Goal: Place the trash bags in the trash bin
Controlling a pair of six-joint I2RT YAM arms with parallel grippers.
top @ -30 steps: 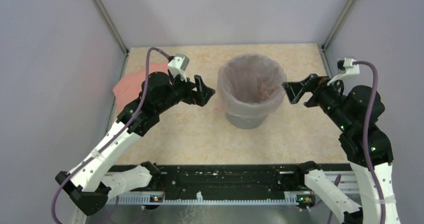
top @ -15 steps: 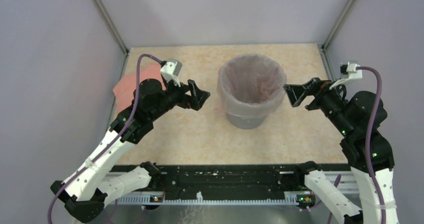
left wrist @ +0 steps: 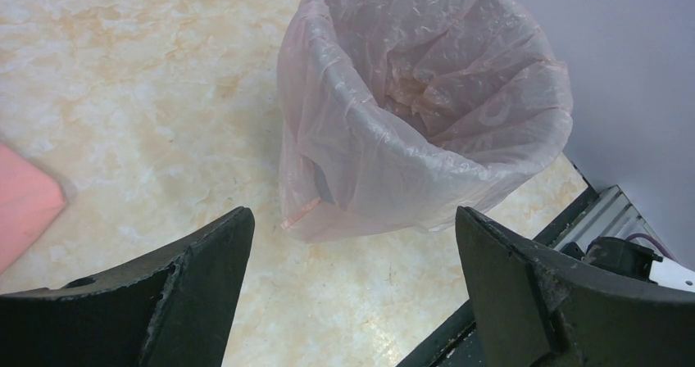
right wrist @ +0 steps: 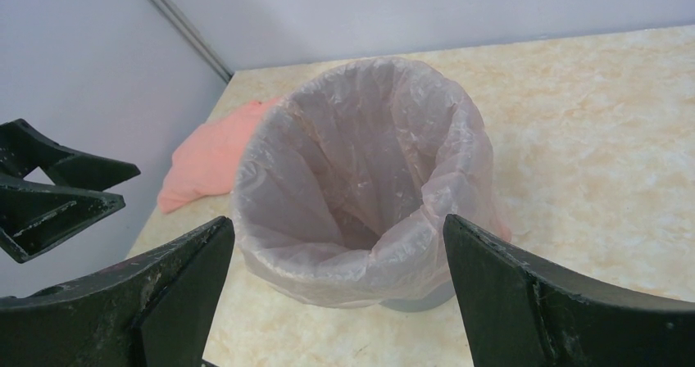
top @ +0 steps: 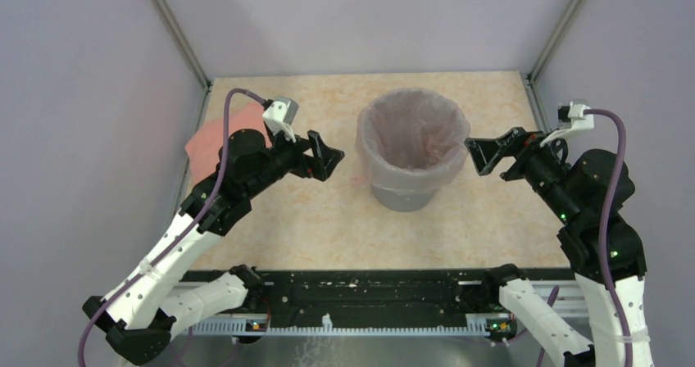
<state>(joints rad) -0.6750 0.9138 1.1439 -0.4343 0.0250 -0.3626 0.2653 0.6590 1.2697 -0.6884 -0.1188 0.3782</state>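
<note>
Pale-pink trash bag (top: 414,125) lines the grey trash bin (top: 402,197), upright on the table (top: 311,219). Left fingers (top: 328,150) and right fingers (top: 483,150) flank it, both pairs spread, empty, touching neither.

surface: table (top: 303,219), beige marbled top, walls at left, far and right | centre, towards far side: grey trash bin (top: 406,197) upright, lined with pale-pink trash bag (top: 414,129) folded over its rim, hem hanging down left wall | far-left edge: salmon-pink bundle (top: 205,138) lying flat, well apart from bin
</note>
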